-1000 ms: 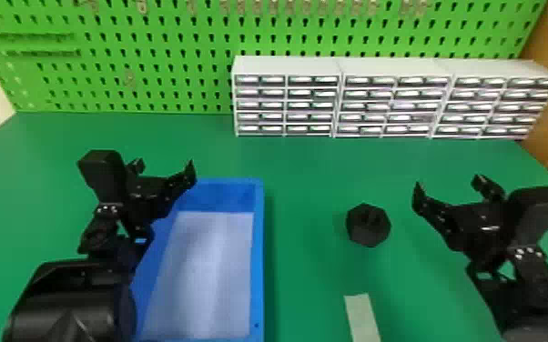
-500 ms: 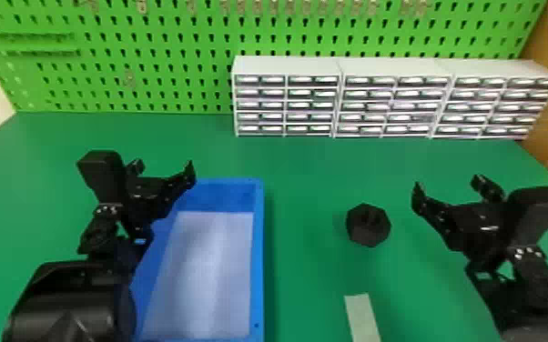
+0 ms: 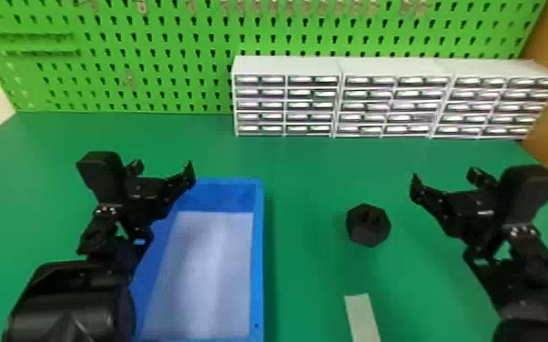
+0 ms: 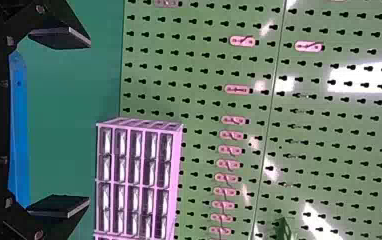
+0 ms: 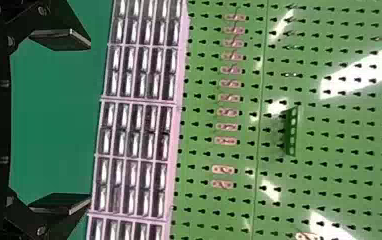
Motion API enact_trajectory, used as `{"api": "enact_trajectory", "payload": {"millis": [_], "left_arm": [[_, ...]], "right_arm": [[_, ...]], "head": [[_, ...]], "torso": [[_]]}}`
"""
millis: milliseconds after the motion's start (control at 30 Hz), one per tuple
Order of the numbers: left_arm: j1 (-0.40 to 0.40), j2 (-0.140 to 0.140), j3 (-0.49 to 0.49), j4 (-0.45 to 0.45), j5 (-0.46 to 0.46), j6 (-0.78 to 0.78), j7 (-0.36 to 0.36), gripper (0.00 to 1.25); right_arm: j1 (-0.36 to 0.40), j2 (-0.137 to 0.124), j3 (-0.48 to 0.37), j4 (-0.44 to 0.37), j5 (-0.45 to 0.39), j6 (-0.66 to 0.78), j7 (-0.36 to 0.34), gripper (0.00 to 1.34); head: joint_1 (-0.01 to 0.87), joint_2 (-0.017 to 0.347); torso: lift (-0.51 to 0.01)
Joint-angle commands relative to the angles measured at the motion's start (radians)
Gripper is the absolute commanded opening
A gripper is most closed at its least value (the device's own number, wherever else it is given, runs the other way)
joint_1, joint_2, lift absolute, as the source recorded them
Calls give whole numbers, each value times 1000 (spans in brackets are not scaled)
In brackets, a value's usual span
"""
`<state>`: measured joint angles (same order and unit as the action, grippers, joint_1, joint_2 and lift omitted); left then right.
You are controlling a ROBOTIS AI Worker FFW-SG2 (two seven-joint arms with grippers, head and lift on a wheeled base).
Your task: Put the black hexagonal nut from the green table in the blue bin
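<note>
Green table (image 3: 314, 182) bears the nut (image 3: 368, 225) right of the bin (image 3: 257, 259); the right gripper (image 3: 443, 175), wide open and empty like the left gripper (image 3: 164, 165), should straddle it squarely before closing.

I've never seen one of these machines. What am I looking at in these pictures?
This is a robot with two black arms: its left arm and its right arm. Each ends in jaws, its version of a hand. Both pairs stand open, holding nothing.

The head view looks forward and down from the robot's head. The other two come from cameras on its wrists, and are shown turned sideways, so upright things seem to lie down.

On the green table are a blue bin, a black nut to its right, and a pale strip nearer the robot. Behind stand small drawers and a green board full of holes.
</note>
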<state>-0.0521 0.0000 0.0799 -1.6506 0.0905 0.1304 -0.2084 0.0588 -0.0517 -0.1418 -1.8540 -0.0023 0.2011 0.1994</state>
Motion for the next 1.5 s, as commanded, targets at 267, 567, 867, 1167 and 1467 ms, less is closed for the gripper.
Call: {"api": "enact_trajectory", "payload": {"millis": [267,567,867,1167,1467], "left_arm": [[0,-3,-2,0,-3,0,0,1077],[3,-3,-2,0,-3,0,0,1077],[0,-3,-5,0,-6,0,1,1077],[2,-3,-3,0,-6,0,1,1077],[3,-3,-3,0,-6,0,1,1077]], "right_arm": [[-126,-11,10,-2,5,261,0,1129],[-186,-39,7,-1,-11,432,0,1126],[-260,-65,10,2,-28,586,0,1129],[-332,-85,-5,38,-85,682,0,1131],[-424,-99,15,113,-148,764,0,1126]], "head": [[686,51],[686,51],[686,51],[686,51],[686,51]], "torso": [[-97],[-97],[-97],[-97],[-97]]}}
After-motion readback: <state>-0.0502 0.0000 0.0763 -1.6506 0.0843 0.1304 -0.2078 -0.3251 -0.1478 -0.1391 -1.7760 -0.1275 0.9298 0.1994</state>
